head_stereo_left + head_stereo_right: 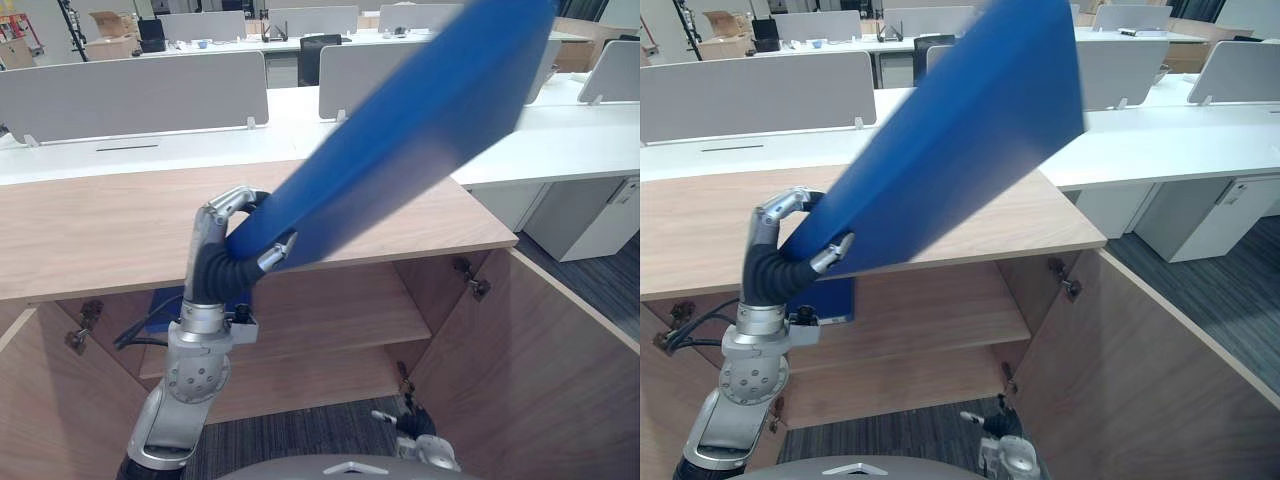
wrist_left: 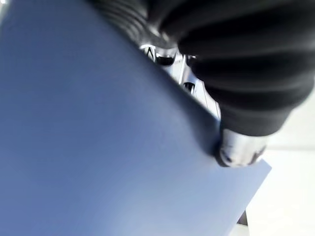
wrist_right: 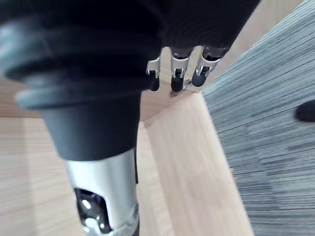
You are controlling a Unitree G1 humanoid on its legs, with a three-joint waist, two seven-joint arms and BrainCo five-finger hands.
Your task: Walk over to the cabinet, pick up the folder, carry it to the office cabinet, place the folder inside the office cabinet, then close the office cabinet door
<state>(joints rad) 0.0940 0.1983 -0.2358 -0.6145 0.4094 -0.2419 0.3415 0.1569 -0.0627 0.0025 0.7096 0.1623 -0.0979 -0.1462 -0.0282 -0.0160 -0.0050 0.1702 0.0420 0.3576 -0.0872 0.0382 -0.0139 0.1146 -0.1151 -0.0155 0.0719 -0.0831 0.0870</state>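
My left hand (image 1: 205, 235) is clamped on the lower corner of the blue folder (image 1: 420, 130), thumb on the near face. From the hand, the folder slants up to the right, in the air above the open cabinet's worktop (image 1: 100, 230). My right hand (image 1: 412, 432) hangs low by the right door (image 1: 540, 370); it is open and empty.
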